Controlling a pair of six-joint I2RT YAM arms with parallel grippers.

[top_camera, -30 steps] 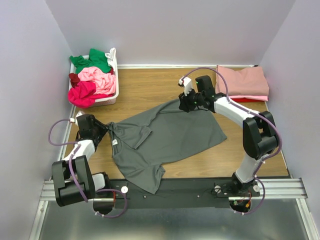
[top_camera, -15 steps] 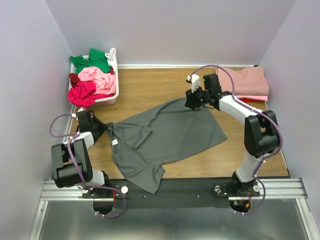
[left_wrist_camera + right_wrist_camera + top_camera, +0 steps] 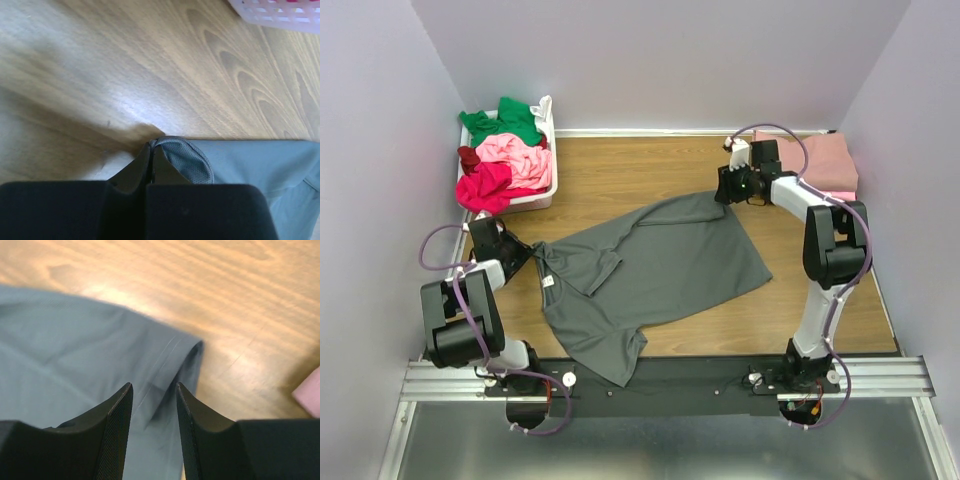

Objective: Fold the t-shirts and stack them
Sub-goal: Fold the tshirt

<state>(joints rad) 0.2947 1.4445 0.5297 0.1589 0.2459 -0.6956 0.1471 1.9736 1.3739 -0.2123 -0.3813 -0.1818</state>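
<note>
My left pincer (image 3: 151, 150) is clamped tight on a fold of the grey shirt (image 3: 660, 265), which spreads from it toward 3 o'clock across the table (image 3: 620, 170). My right pincer (image 3: 152, 390) is parted a little and grips nothing, with the shirt's far corner lying under the gap. Only the top view shows the whole shirt, the basket (image 3: 548, 150) at 10 o'clock and the pink stack (image 3: 820, 160) at 2. The right wrist view is blurred.

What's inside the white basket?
The white basket holds a crumpled green t-shirt, a light pink t-shirt, a magenta t-shirt and a bit of a maroon t-shirt. Anything beneath them is covered.
</note>
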